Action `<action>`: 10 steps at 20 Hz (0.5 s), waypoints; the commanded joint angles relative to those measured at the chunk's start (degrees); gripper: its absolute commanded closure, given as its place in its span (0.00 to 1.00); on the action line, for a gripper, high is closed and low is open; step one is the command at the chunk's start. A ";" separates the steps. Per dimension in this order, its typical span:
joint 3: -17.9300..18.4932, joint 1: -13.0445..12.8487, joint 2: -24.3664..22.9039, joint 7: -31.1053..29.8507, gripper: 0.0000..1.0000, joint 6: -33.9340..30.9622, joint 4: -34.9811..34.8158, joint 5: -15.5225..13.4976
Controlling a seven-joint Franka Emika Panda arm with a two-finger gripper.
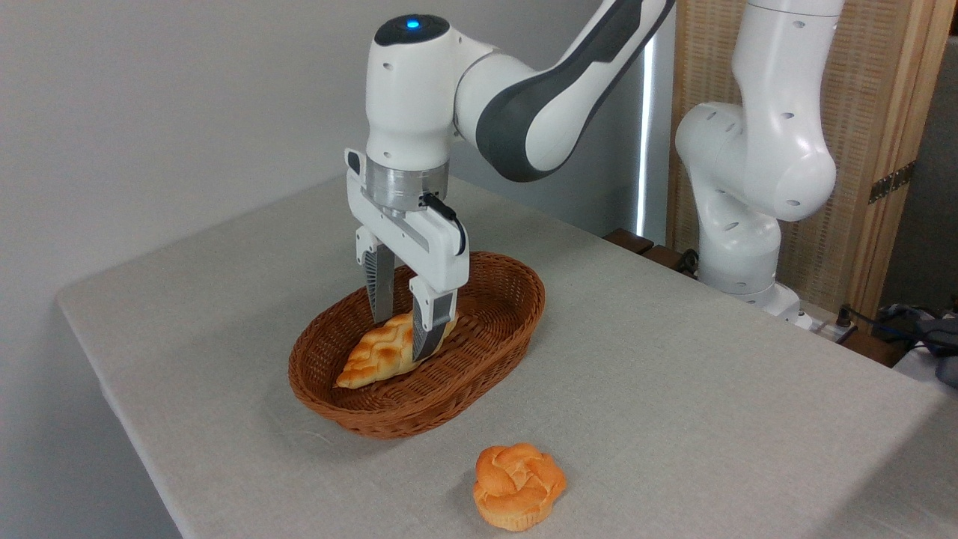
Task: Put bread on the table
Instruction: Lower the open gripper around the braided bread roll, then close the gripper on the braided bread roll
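A plain grey-beige cloth covered the counter [673,359], which ran from the lower left corner of the frame up toward the right, its surface smooth apart from a few faint creases near the front. At centre frame sat a brown oval wicker basket [494,329], and inside it lay the bread [378,352] — a braided golden loaf with browned patches, one pointed end aimed at the lower left. The hand [404,329] hung straight down into the basket from the white arm [524,90], its two fingers [382,288] spread apart, one on each side of the loaf's upper right part; the nearer finger covered that end, so contact could not be told. The loaf rested on the basket's floor, not on the cloth. A small round orange bun [518,485] sat on the counter at lower centre, well apart from the basket. Behind the counter a bare pale grey wall [165,112] filled the upper left, while the upper right held a woven screen in a light wooden frame [876,150] — the arm's base [748,284] stood before it, with dark cables at the far right edge.
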 commanded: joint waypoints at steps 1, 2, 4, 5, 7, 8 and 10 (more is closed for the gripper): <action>0.86 -0.86 0.00 0.60 0.00 1.19 -0.29 -0.08; 0.86 -0.86 0.09 0.60 0.00 1.19 -0.29 -0.08; 0.86 -0.86 0.53 0.60 0.00 1.19 -0.29 -0.08; 0.86 -0.86 0.53 0.60 0.00 1.19 -0.29 -0.08; 0.86 -0.86 0.53 0.60 0.12 1.19 -0.29 -0.17; 0.86 -0.86 0.53 0.60 0.24 1.19 -0.29 -0.17; 0.86 -0.86 0.53 0.77 0.42 1.19 -0.29 -0.25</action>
